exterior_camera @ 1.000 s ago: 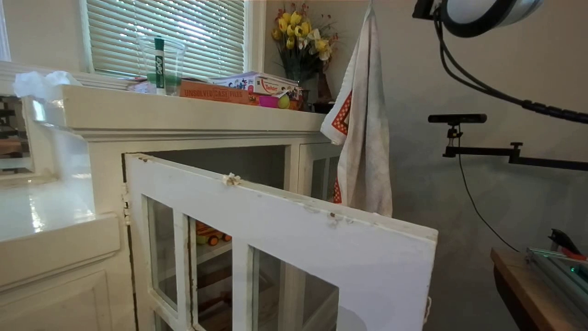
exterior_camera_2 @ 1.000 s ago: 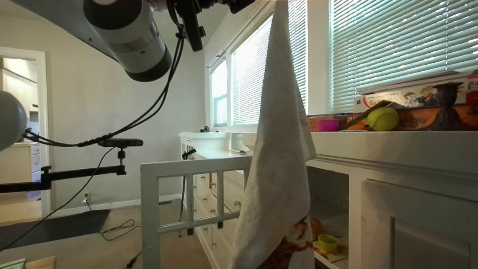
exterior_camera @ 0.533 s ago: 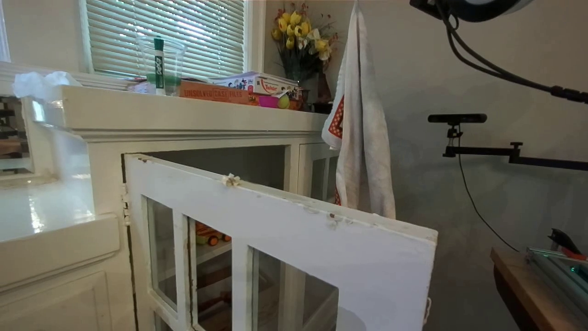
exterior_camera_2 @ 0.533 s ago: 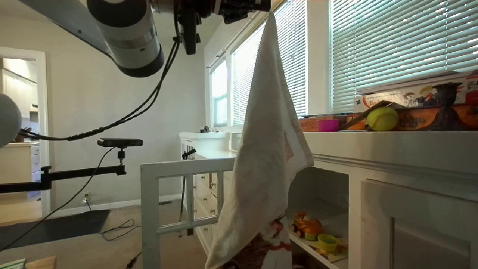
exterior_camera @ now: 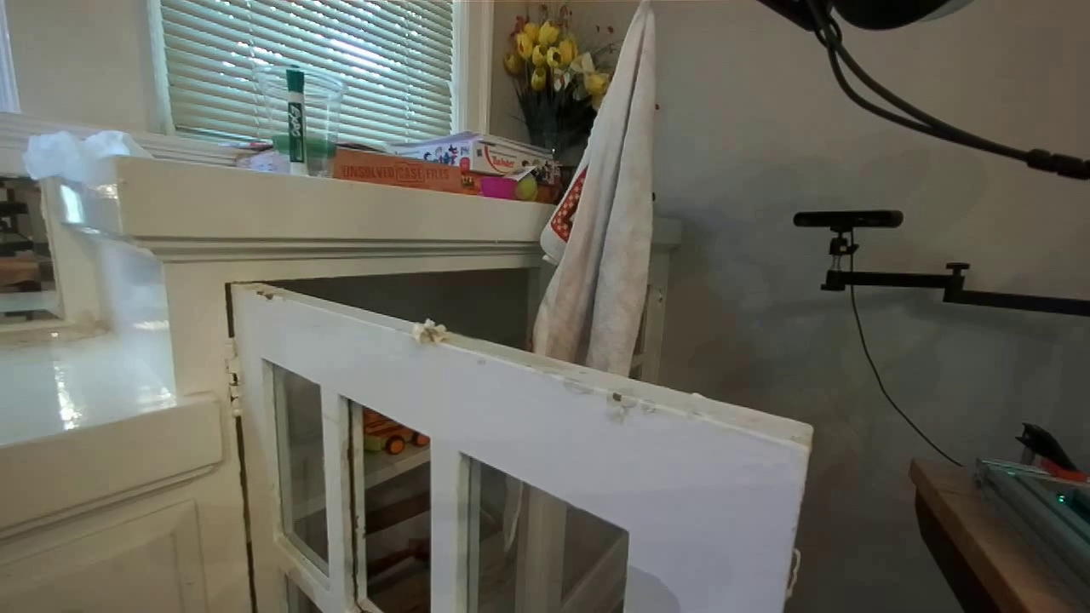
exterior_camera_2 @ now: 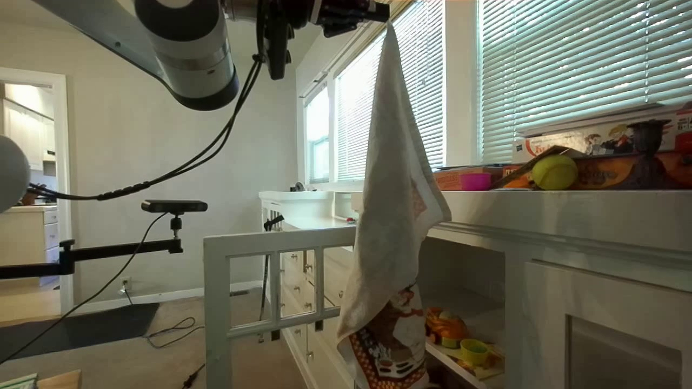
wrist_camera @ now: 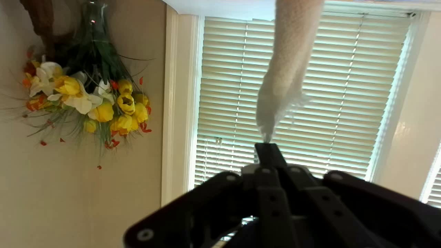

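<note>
Window blinds [wrist_camera: 320, 110] stand beyond the gripper [wrist_camera: 267, 148], pinching the tip of a dish towel [exterior_camera_2: 390, 205] below it: probably light, limp, best held there.

Towel [exterior_camera_2: 386, 162]: bottom cut off by frame edge in exterior view. Much of its lower part you lose behind cabinet door [exterior_camera: 715, 477] in exterior view, where towel also hides some flowers [exterior_camera: 547, 55] from you. Your gripper [wrist_camera: 267, 148] dark, blurred in wrist view; how much towel it pinches, you can't see. Your arm [exterior_camera_2: 186, 70] cropped by top edge in both exterior views. Wheeled toy [exterior_camera: 390, 438] partly covered by that door. Red items [exterior_camera_2: 351, 220] on far counter [exterior_camera_2: 313, 222] too small to tell.
</note>
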{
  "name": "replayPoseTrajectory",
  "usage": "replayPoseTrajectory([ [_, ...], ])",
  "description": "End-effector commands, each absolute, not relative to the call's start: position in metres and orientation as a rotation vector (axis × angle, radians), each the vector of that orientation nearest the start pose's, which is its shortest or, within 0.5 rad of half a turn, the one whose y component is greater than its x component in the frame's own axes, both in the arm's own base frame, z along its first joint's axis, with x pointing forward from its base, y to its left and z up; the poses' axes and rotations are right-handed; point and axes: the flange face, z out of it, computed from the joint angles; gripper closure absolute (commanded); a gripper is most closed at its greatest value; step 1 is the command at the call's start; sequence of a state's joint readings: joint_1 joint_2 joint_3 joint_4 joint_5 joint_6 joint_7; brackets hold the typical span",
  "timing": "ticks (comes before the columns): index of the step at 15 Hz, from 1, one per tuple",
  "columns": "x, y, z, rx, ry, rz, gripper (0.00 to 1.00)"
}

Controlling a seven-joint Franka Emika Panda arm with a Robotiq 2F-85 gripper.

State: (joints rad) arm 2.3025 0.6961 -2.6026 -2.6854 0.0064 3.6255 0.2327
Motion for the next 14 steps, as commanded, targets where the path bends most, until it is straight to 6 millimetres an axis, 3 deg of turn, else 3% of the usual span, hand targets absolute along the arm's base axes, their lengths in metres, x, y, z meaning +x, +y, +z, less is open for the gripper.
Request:
replayPoseTrajectory([
  [1,0.374,-0.061,0.593,-2.476,0.428,-2.402,1.00],
  [4,0.384,-0.052,0.575,-2.284,0.517,-2.353,1.00],
  [8,0.398,-0.050,0.564,-2.082,0.571,-2.312,1.00],
  [14,0.413,-0.061,0.571,-1.823,0.632,-2.200,1.00],
])
